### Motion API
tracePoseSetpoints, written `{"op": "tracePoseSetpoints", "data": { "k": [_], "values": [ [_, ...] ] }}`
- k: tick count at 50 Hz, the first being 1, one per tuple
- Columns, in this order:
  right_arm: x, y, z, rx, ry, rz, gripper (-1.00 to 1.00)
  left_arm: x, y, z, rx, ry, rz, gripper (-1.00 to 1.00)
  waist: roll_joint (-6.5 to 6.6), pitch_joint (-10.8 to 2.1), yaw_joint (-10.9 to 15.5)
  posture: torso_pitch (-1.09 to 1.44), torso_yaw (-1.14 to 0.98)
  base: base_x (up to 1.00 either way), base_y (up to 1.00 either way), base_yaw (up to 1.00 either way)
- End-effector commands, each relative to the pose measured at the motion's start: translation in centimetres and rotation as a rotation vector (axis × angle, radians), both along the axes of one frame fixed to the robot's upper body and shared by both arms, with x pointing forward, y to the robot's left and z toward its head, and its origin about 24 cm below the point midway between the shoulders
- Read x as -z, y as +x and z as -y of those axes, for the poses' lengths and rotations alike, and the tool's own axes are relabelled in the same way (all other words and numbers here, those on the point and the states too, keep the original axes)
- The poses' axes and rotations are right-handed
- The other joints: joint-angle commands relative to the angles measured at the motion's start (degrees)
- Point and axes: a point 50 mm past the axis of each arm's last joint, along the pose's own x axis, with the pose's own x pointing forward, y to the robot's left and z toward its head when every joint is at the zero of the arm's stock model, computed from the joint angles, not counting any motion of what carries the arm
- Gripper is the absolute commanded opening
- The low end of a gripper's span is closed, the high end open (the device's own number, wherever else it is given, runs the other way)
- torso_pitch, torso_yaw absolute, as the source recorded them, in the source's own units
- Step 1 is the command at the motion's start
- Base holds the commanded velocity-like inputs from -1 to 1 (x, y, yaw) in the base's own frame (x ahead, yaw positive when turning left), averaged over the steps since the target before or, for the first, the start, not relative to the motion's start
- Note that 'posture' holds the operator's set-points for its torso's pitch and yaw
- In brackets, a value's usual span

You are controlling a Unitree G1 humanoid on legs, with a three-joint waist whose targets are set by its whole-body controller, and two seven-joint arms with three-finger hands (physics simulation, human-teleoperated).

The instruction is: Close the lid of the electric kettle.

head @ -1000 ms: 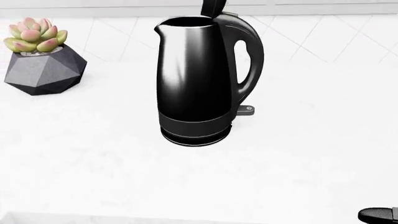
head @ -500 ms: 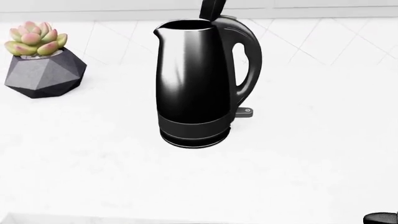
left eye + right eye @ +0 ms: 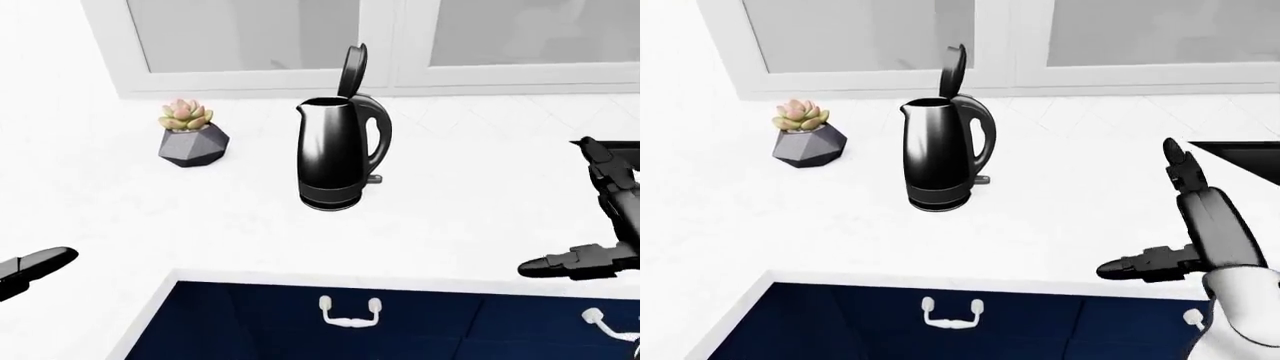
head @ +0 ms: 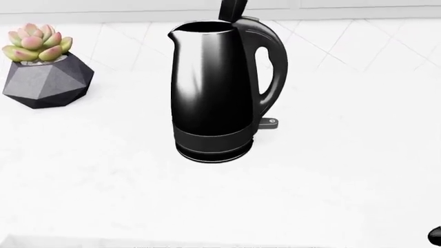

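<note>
The black electric kettle (image 3: 335, 157) stands upright on the white counter (image 3: 230, 225), handle to the right. Its lid (image 3: 355, 69) stands open, nearly vertical above the handle. In the head view the kettle (image 4: 213, 88) fills the middle and only the lid's foot (image 4: 232, 8) shows at the top edge. My right hand (image 3: 1138, 210) is open and empty, well to the right of the kettle and lower in the view, fingers (image 3: 1180, 169) raised. My left hand (image 3: 38, 264) shows as one outstretched finger at the bottom left, far from the kettle.
A succulent in a grey faceted pot (image 3: 193, 139) stands left of the kettle. Navy drawers with white handles (image 3: 350, 313) lie below the counter edge. A black panel (image 3: 1245, 156) is set in the counter at the right. White-framed panes run along the top.
The head view has shifted a little, so the kettle sits slightly left. The dark tip of my right hand has slid almost out of the bottom right corner.
</note>
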Motion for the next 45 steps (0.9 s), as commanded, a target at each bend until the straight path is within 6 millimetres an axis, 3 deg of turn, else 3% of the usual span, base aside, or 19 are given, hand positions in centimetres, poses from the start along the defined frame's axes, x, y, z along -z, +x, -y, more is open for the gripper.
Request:
{"op": "tracePoseSetpoints", "data": {
  "k": [1,19,45],
  "values": [
    [-1.8,-0.1,-0.4,-0.021,-0.068,0.02,1.0,-1.3,0.1,0.5,0.019,0.058,0.051,1.0,-0.16,0.26,0.0,-0.48,0.0,0.0,0.0,0.0],
    [-4.4,2.3,-0.4,-0.071,-0.189,-0.071,1.0,-1.1,0.1,0.2,0.013,0.053,0.053,1.0,0.09,0.42,-0.4,-0.48,0.0,0.0,0.0,0.0],
    [-10.9,7.5,-2.3,-0.16,-0.349,-0.168,1.0,-1.0,0.0,0.2,0.011,0.054,0.048,1.0,1.03,0.88,-1.0,-0.48,0.0,0.0,0.0,0.0]
  ]
}}
